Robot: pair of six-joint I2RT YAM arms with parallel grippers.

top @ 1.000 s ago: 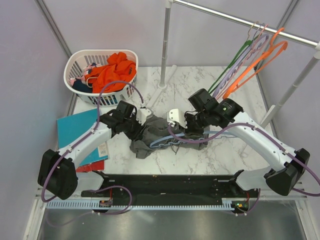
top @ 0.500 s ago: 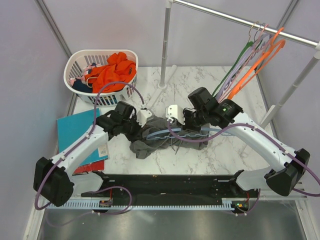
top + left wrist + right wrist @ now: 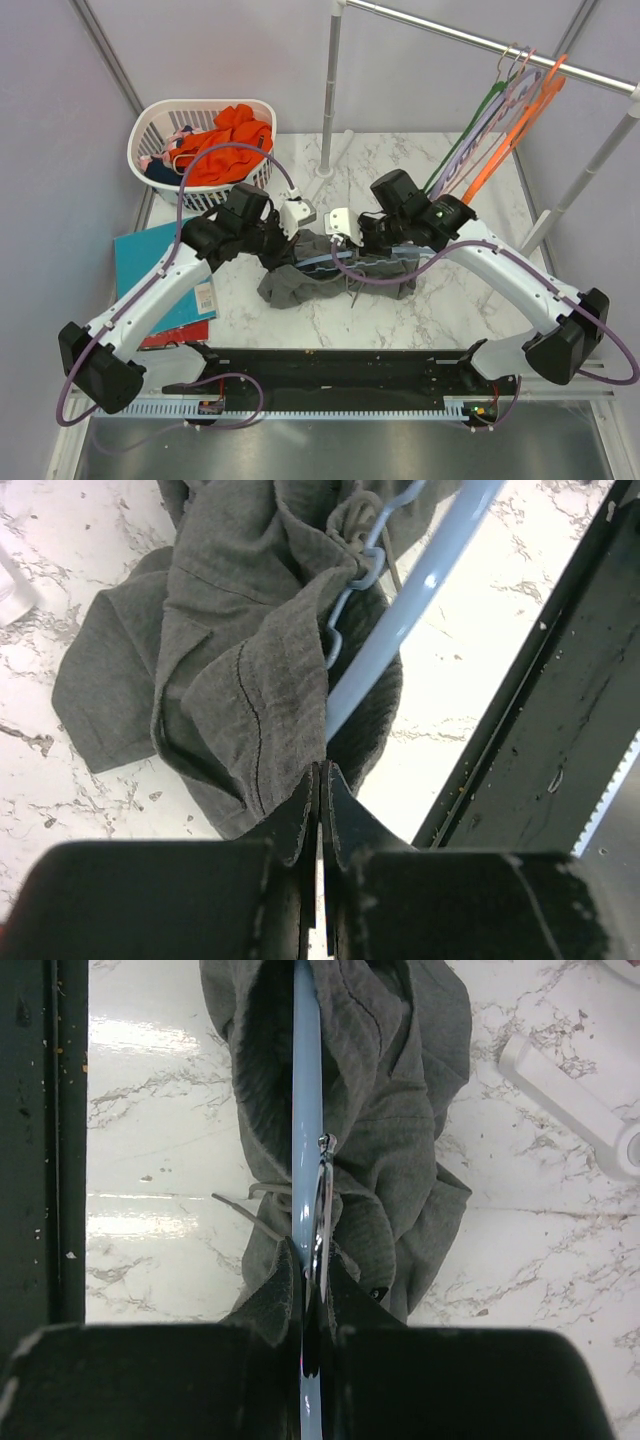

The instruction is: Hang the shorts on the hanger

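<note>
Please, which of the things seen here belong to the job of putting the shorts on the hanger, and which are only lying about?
For the job: shorts, light-blue hanger, left pincer, shut on the shorts' cloth, and right pincer, shut on the hanger.

Only lying about: basket with orange clothes, blue folder, spare hangers on the rail.

Shorts (image 3: 230, 680) are matt woven cloth; hanger (image 3: 305, 1110) glossy smooth plastic (shiny metal hook (image 3: 321, 1200)).
</note>
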